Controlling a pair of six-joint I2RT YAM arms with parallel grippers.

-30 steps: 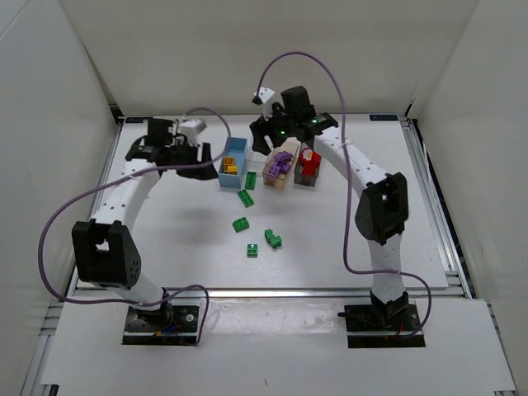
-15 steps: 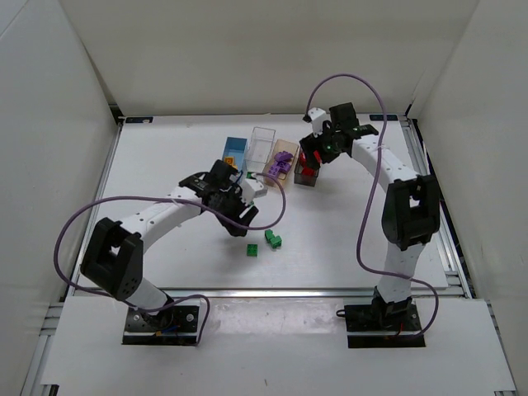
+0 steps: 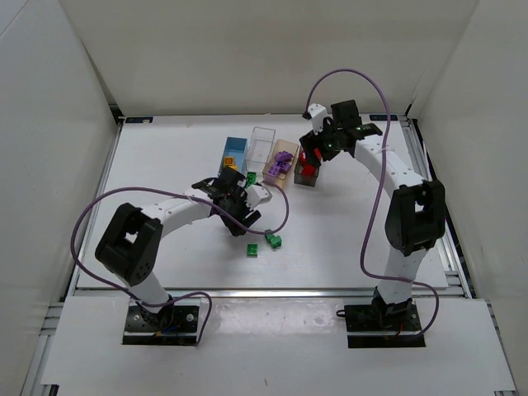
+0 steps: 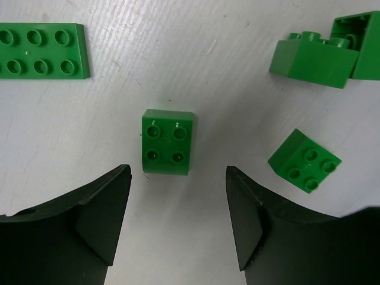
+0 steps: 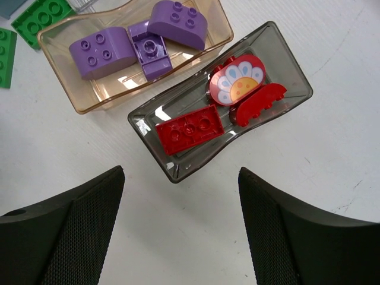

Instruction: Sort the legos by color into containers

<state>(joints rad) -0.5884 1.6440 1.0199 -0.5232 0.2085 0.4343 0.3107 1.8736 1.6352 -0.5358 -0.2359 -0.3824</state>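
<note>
the small square green plastic brick (image 4: 168, 142) is smooth with a faint sheen. the white worktop (image 4: 208, 65) is matt with a fine ridged grain. the left hand (image 4: 177, 178) has smooth matt black fingers (image 4: 89, 231); the right hand (image 5: 181, 172) has fingers (image 5: 77, 237) with a fine mesh texture. the smoky dark grey plastic bin (image 5: 289, 64), the translucent peach-tan plastic bin (image 5: 119, 89) and the flat red plastic brick (image 5: 190, 129) are glossy.

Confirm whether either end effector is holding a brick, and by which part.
Nothing held. Left end effector open over a green brick; right end effector open over the grey bin.
</note>
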